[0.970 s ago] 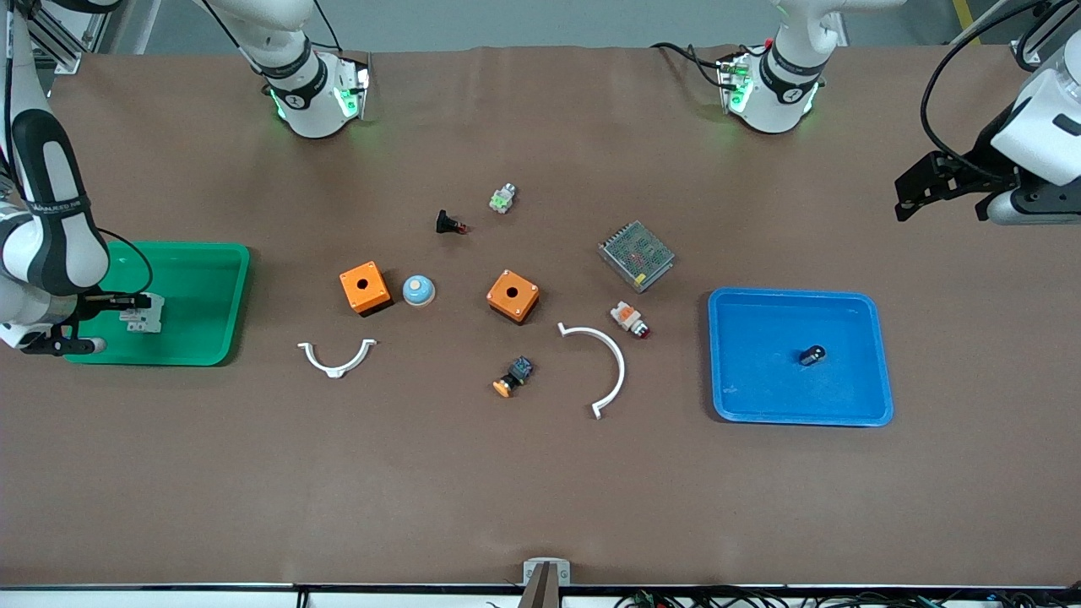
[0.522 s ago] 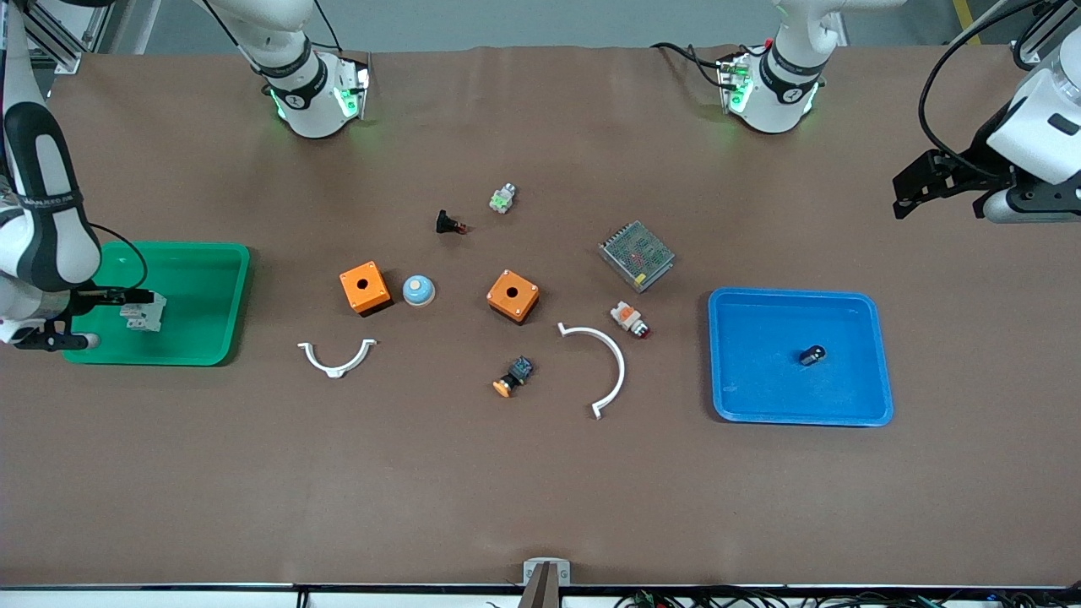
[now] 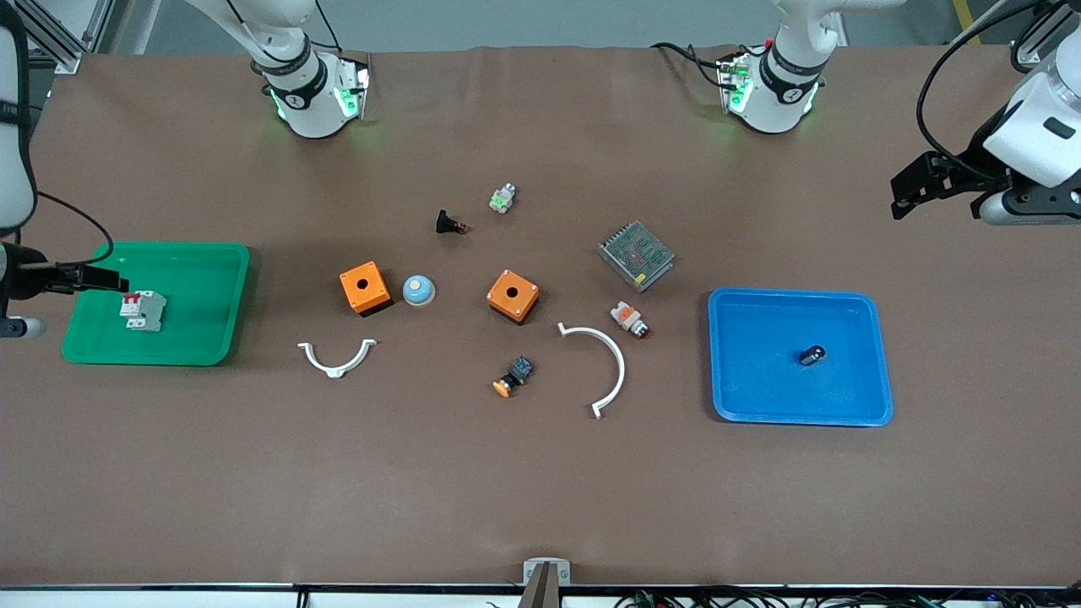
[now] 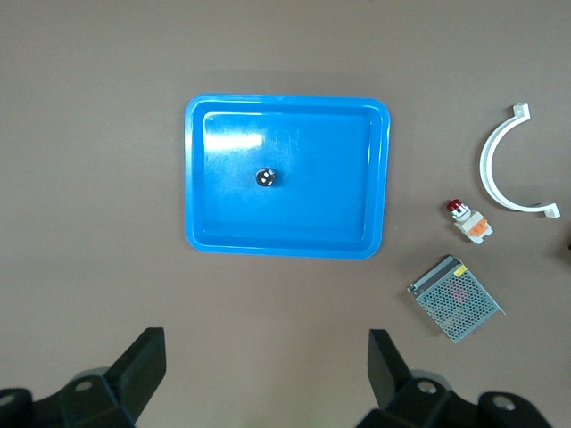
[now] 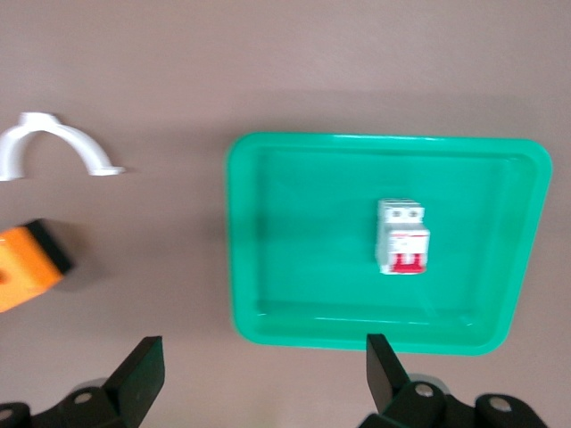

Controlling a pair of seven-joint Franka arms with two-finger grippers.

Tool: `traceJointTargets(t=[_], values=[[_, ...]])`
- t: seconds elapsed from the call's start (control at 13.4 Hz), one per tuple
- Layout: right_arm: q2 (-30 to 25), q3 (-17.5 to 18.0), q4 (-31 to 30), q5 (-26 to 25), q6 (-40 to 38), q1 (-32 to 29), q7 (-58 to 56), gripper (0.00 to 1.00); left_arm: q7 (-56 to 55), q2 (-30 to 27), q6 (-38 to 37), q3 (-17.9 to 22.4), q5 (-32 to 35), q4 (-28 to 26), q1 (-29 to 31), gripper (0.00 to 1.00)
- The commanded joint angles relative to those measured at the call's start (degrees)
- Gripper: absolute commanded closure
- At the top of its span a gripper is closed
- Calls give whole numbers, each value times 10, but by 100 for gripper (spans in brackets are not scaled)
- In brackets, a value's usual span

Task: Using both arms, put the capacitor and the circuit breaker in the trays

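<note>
The circuit breaker [image 3: 142,310], white-grey with red toggles, lies in the green tray [image 3: 211,279] at the right arm's end of the table. It also shows in the right wrist view [image 5: 402,236]. My right gripper [image 3: 93,279] is open and empty, raised over the tray's outer edge; it also shows in its own wrist view [image 5: 265,379]. The capacitor [image 3: 812,355], a tiny black cylinder, lies in the blue tray [image 3: 743,397] and shows in the left wrist view [image 4: 266,176]. My left gripper [image 3: 908,190] is open and empty, high over bare table by the left arm's end; it also shows in its own wrist view [image 4: 265,383].
Between the trays lie two orange boxes [image 3: 365,288] [image 3: 513,295], a blue dome button [image 3: 418,290], two white curved clamps [image 3: 337,357] [image 3: 601,363], a mesh power supply [image 3: 636,255], a white-and-orange button [image 3: 630,318], a black push-button [image 3: 449,224] and an orange-capped button [image 3: 513,376].
My right gripper has lifted off the circuit breaker and drawn back toward the table's end, leaving it in the green tray. My left gripper has barely shifted.
</note>
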Motion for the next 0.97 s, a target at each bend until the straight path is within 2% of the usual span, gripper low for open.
traceJointTargets(t=[0.0, 0.15, 0.6, 0.9], values=[[-64, -1, -13, 18, -31, 47, 76, 0, 0, -6, -5, 1, 6, -2, -3, 0], [-112, -2, -10, 17, -47, 96, 171, 0, 7, -7, -6, 1, 6, 2, -2, 0], [-175, 14, -11, 14, -71, 136, 183, 0, 6, -5, -6, 1, 9, 15, -1, 0], [-180, 13, -11, 11, -55, 133, 183, 0, 6, -3, -10, 1, 10, 16, -3, 0]])
